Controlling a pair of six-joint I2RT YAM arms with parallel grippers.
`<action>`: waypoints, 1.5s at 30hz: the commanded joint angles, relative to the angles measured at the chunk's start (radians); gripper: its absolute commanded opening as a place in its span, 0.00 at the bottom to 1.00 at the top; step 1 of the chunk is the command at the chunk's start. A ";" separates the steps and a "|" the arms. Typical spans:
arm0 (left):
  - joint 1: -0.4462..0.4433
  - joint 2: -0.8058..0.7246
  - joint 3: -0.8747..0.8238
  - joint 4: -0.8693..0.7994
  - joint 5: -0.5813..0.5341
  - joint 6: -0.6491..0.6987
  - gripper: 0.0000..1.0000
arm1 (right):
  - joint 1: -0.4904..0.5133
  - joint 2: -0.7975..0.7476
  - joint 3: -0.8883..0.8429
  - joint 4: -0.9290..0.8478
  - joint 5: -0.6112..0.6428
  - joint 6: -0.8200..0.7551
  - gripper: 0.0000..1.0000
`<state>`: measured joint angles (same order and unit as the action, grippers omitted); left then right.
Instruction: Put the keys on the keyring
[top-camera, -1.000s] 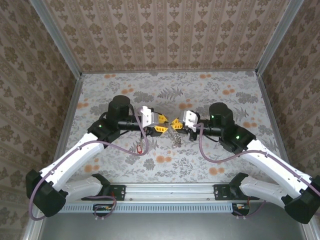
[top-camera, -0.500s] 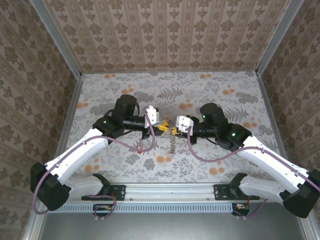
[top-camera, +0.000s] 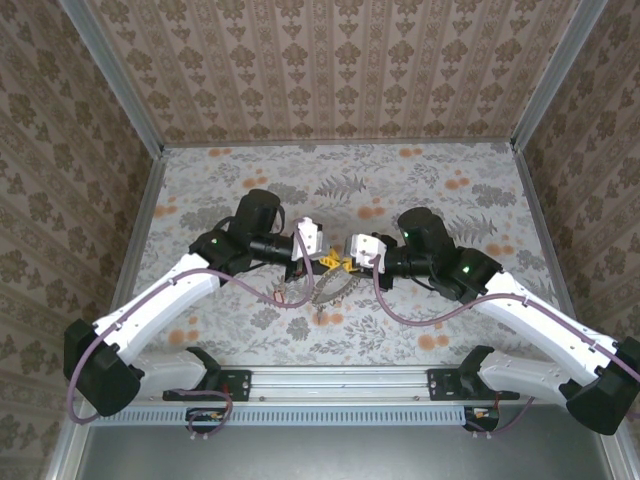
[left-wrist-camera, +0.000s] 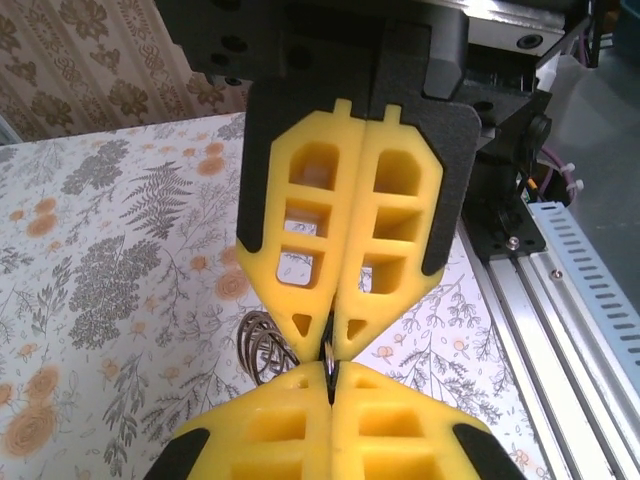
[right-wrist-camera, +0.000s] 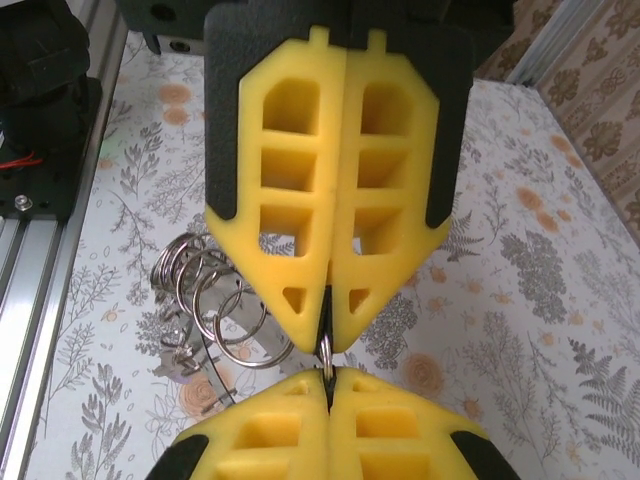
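- Flowered tablecloth (top-camera: 420, 190) under me, patterned walls around; my two pincers meet tip to tip near its middle
- My left pincer (top-camera: 327, 261) is pressed together on a thin wire of the keyring (top-camera: 328, 288), whose coils hang at its 6 o'clock
- My right pincer (top-camera: 346, 265) is pinched on that wire too, coming in from 3 o'clock
- Red-tagged key (top-camera: 276, 293) seems to lie on the cloth at 8 o'clock, apart from the ring
- My judgement: ring gripped, key not yet threaded, so most is left
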<state>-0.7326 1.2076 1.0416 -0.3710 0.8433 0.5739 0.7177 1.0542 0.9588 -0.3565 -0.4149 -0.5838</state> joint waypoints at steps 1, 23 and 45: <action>-0.011 0.022 0.047 -0.064 0.011 0.046 0.00 | 0.004 -0.007 0.018 0.056 -0.026 0.001 0.00; 0.027 -0.051 -0.155 0.529 0.152 -0.306 0.00 | -0.144 -0.138 -0.331 0.642 -0.272 0.391 0.28; 0.025 -0.050 -0.149 0.345 0.033 -0.170 0.09 | -0.130 -0.112 -0.147 0.269 -0.189 0.181 0.00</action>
<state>-0.7120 1.1709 0.8703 0.0875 0.9295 0.3313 0.5774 0.9398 0.7116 0.0868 -0.6540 -0.2855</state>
